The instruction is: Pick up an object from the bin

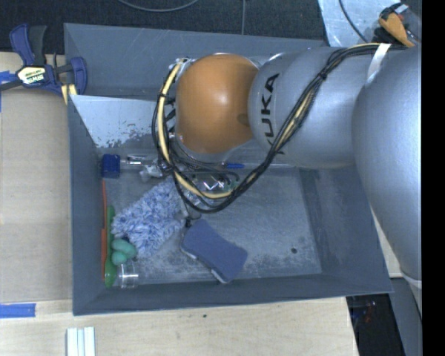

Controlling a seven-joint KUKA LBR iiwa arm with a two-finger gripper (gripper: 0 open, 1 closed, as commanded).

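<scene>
1 blue sponge (pixel 215 252) lies diagonally, upper-left to lower-right.

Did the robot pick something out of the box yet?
Done: nothing looks lifted out; the blue sponge, speckled cloth and green lump lie on the bin floor. In hand: the arm hangs low over the bin's back part, near the cloth. Left: grab one thing and lift it out.

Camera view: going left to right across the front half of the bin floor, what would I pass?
orange stick → green lump → speckled cloth → blue pad
</scene>
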